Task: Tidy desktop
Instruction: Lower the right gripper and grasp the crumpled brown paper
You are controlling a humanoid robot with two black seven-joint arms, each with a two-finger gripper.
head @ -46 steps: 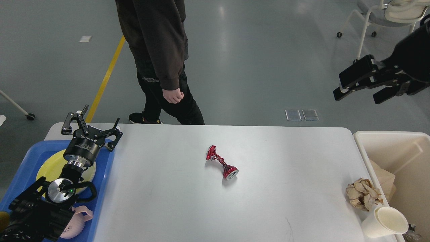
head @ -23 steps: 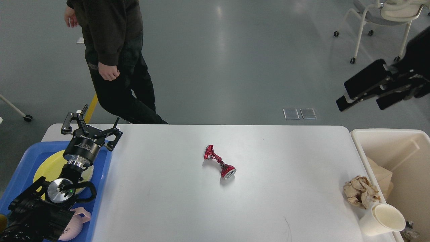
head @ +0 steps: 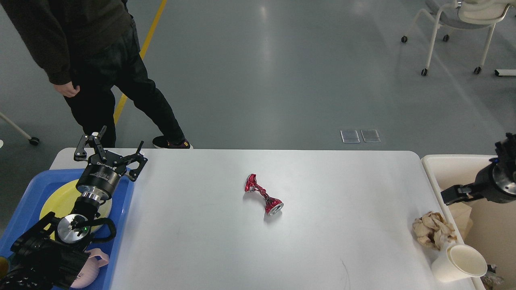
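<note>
The white desktop (head: 322,233) carries a crushed red can (head: 264,194) near its middle. A crumpled brown paper wad (head: 433,230) and a white paper cup (head: 459,264) on its side lie at the right front edge. My left gripper (head: 112,151) is open and empty, hovering over the far corner of the blue tray (head: 123,225). My right gripper (head: 463,191) is at the right edge, low over the cream bin (head: 455,163). It looks dark and partly cut off, so its fingers cannot be told apart.
The blue tray holds a yellow plate (head: 56,201) and a pink cup (head: 94,268). The cream bin holds a brown box (head: 459,211). A person (head: 92,60) stands beyond the table's far left corner. A wheeled chair (head: 463,16) stands at the far right.
My right arm has dropped from high on the right to low over the cream bin. The person has walked to the left. My left arm has not moved.
</note>
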